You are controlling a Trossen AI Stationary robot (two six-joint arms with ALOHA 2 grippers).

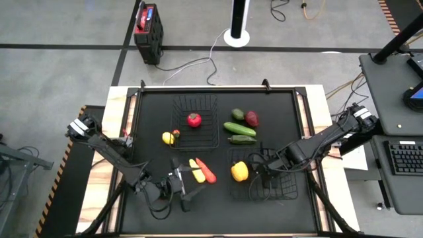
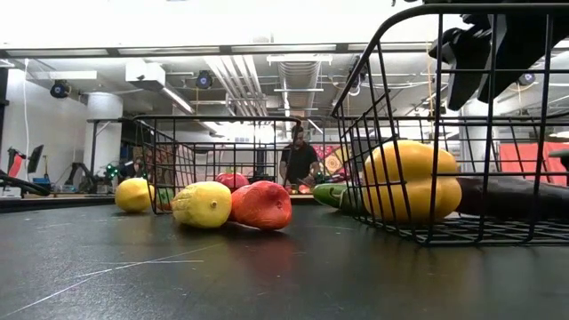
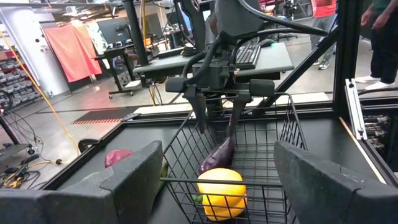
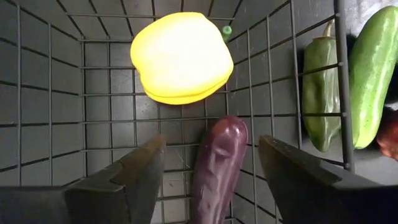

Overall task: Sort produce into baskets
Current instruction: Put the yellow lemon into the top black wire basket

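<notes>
My right gripper (image 1: 260, 173) hangs open over the near-right wire basket (image 1: 284, 188), fingers pointing down. A dark purple eggplant (image 4: 217, 165) lies on the basket floor between its fingers (image 4: 140, 171), with a gap on both sides. A yellow bell pepper (image 4: 181, 57) rests on the floor just beyond it. My left gripper (image 1: 184, 188) is open and empty near the table's front edge, left of that basket. The far basket (image 1: 210, 135) holds a red tomato (image 1: 193, 119).
On the mat lie a yellow piece (image 1: 197, 170) and an orange-red piece (image 1: 206, 170) near my left gripper, a lemon (image 1: 168, 138) left of the far basket, and a cucumber (image 1: 239, 128), green pepper (image 1: 242, 139), green piece (image 1: 238, 114) and dark red piece (image 1: 252, 118).
</notes>
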